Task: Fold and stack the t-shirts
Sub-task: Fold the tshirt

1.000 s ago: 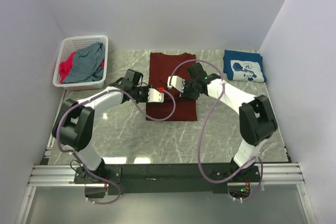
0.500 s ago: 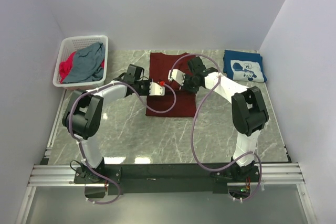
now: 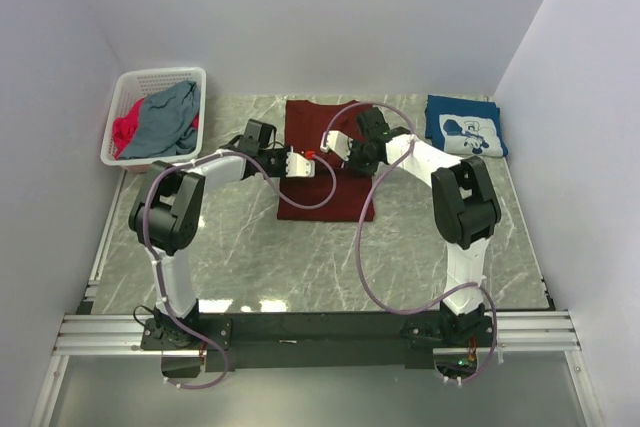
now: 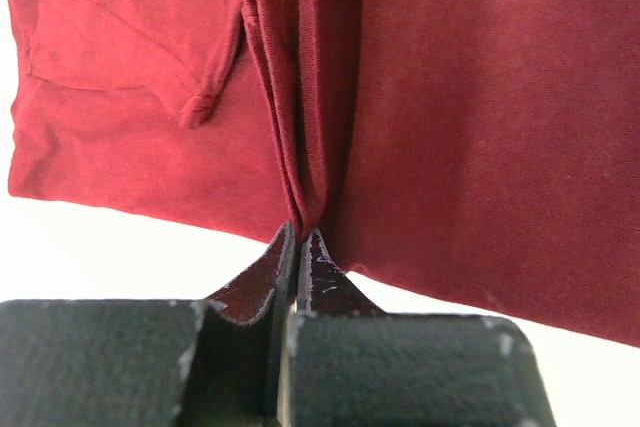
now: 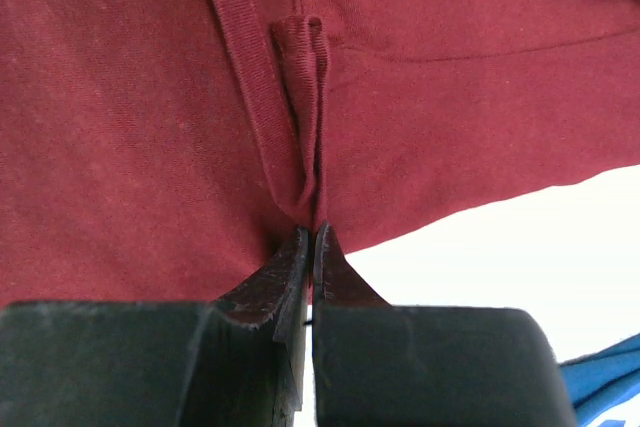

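Observation:
The maroon t-shirt (image 3: 326, 187) lies on the table's middle, its side parts folded in. My left gripper (image 3: 300, 161) is shut on a pinched fold of its edge, seen in the left wrist view (image 4: 300, 197). My right gripper (image 3: 334, 143) is shut on another pinch of the maroon cloth near a ribbed hem (image 5: 305, 182). The two grippers are close together over the shirt's upper half. A folded navy t-shirt (image 3: 464, 127) with a white print lies at the back right. Grey-blue (image 3: 165, 119) and pink (image 3: 124, 133) shirts lie in the basket.
A white lattice basket (image 3: 158, 80) stands at the back left corner. White walls close in the back and sides. The marble table's (image 3: 320, 267) near half lies in front of the shirt, with the arm bases on a black rail (image 3: 320, 329) at the near edge.
Both grippers have moved away from me toward the shirt's collar end, pulling the maroon cloth along. The shirt's near edge has drawn back and the shirt looks shorter.

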You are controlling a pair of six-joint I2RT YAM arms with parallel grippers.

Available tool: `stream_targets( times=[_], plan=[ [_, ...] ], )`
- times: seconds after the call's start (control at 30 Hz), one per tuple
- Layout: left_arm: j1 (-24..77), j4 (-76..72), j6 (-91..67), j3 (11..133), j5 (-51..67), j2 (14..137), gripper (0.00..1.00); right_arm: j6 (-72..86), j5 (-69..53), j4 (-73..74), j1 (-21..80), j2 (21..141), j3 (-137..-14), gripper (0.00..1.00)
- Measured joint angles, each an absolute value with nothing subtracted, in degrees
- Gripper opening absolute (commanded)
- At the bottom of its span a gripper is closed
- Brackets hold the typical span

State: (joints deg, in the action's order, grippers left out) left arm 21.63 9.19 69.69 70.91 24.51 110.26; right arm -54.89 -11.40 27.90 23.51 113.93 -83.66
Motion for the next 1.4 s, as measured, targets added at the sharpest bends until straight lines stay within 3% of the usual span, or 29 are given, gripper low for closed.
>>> stream_targets(
  times=[0.1,0.13,0.17,0.2,0.27,0.33,0.5,0.7,0.87,1.1,1.4],
  plan=[
    [21.41,8.73,69.71,71.75,24.32,111.24,0.02,-54.87,-11.33,27.55,23.22,114.69,-83.90,0.02],
    [21.39,8.36,69.69,71.85,24.18,111.46,0.20,-54.81,-11.18,27.57,23.20,114.98,-84.18,0.14],
    [21.39,7.81,69.65,71.85,23.94,111.66,0.30,-54.54,-10.96,27.92,23.18,115.33,-84.88,0.38],
    [21.39,7.42,69.73,71.88,23.68,111.81,0.44,-53.89,-10.63,28.10,23.20,115.72,-85.67,0.51],
    [21.28,6.15,69.19,72.01,22.68,112.05,0.52,-53.39,-9.50,27.81,23.07,116.14,-86.70,0.80],
    [21.02,5.34,67.92,72.01,22.15,112.07,0.60,-53.19,-9.02,27.42,22.65,116.07,-86.72,0.80],
    [18.94,4.69,64.66,68.16,22.26,107.50,0.59,-51.37,-10.39,30.68,19.88,113.43,-86.89,0.76],
    [16.97,8.10,62.67,54.15,25.45,88.51,0.59,-49.10,-14.55,33.26,19.92,94.94,-75.83,0.62],
    [20.36,8.86,62.48,43.16,28.80,76.09,0.57,-48.60,-15.73,31.81,27.70,84.55,-64.38,0.55],
    [26.50,6.81,62.78,35.81,28.03,76.99,0.56,-48.71,-12.86,28.84,32.56,88.49,-52.64,0.54],
    [29.08,-2.20,62.87,34.48,24.01,83.66,0.54,-48.66,-8.73,23.27,32.75,93.01,-52.05,0.53]
  ],
)
